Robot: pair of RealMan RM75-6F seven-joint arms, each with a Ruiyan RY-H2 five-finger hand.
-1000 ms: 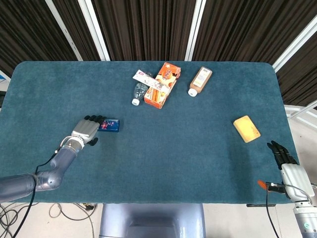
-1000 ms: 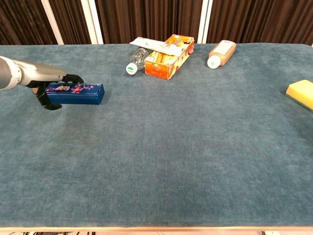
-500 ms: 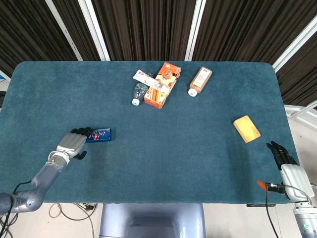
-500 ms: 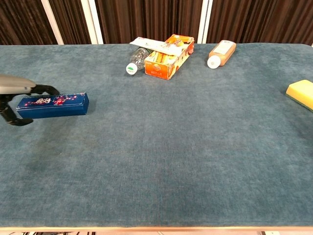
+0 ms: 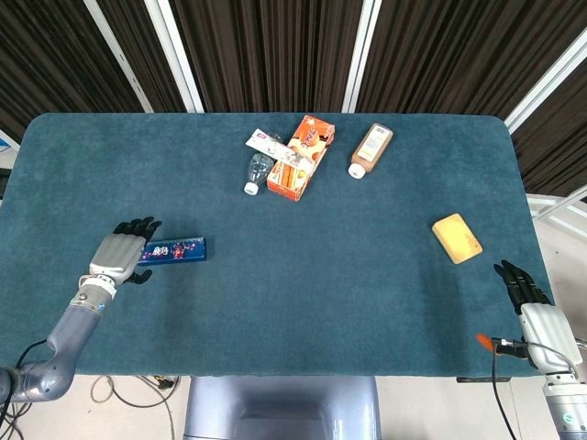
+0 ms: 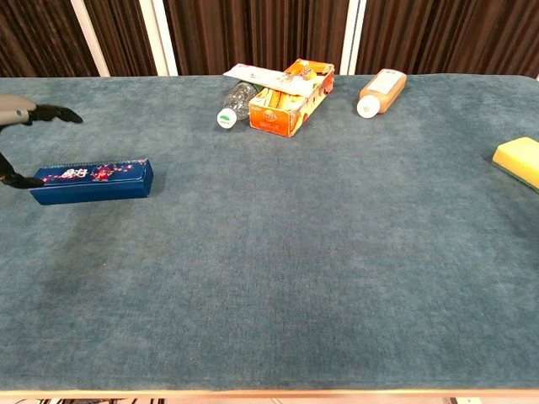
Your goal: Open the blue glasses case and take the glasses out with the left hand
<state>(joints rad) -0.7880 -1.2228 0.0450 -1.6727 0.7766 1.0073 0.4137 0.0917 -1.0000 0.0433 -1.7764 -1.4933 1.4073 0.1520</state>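
1. Glasses case (image 5: 173, 249): blue, long and narrow, lid closed, lying flat near the left edge of the table (image 5: 303, 302), about midway between its front and back edges. Long axis runs roughly parallel to the front edge.
2. Left hand (image 5: 116, 254): at the case's left end, fingers spread, holding nothing. Chest view shows one fingertip above the case end and another low by its near corner; whether either touches the case, I cannot tell.
3. Right hand (image 5: 535, 307): off the front right corner of the table, well apart from the case; fingers look extended and nothing is visibly held.
4. Step in hand, as judged: getting the lid open. The glasses are not visible, so nothing is out yet.
5. Method advised: find the seam along the long side first; the pictures do not show which side carries the hinge. Press down on one end to steady the light case, and lift the lid from the seam side rather than pushing sideways.
6. Risk, as judged: the case slides on the cloth instead of opening, towards the left edge.
7. Other items: sponge (image 5: 457, 237) near the right edge; bottles and an orange box (image 5: 300, 156) near the back edge, all well apart.
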